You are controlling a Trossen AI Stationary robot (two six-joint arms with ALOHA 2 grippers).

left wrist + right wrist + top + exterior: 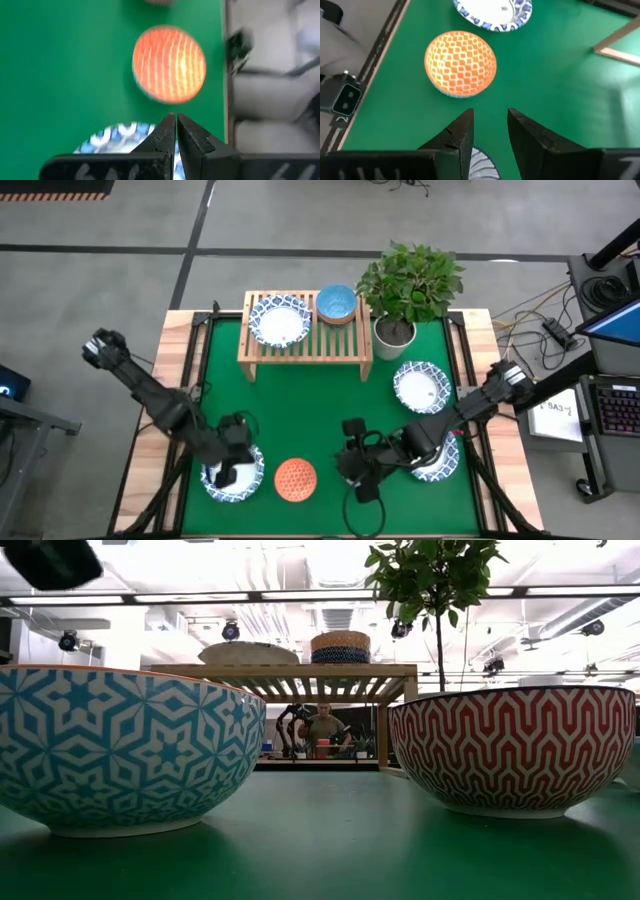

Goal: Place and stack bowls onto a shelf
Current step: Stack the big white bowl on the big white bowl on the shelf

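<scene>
1. Shelf (305, 345) at mat's (320, 415) far edge, carrying white bowl (279, 322) and blue bowl (337, 304).
2. Left gripper (232, 465), fingers pressed together, over a white bowl (245, 478) near front-left corner.
3. Right gripper (352, 463), fingers spread, holding nothing, beside orange bowl (295, 479) at front edge.
4. Two more white bowls (421, 387) along right edge.

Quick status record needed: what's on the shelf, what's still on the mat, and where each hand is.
shelf: holds a white blue-rimmed bowl and a blue bowl
mat: red-orange bowl near the front edge; wide white bowl at right
left hand: shut, over a white bowl at front left
right hand: open, empty, right of the red-orange bowl
other: potted plant beside the shelf
</scene>
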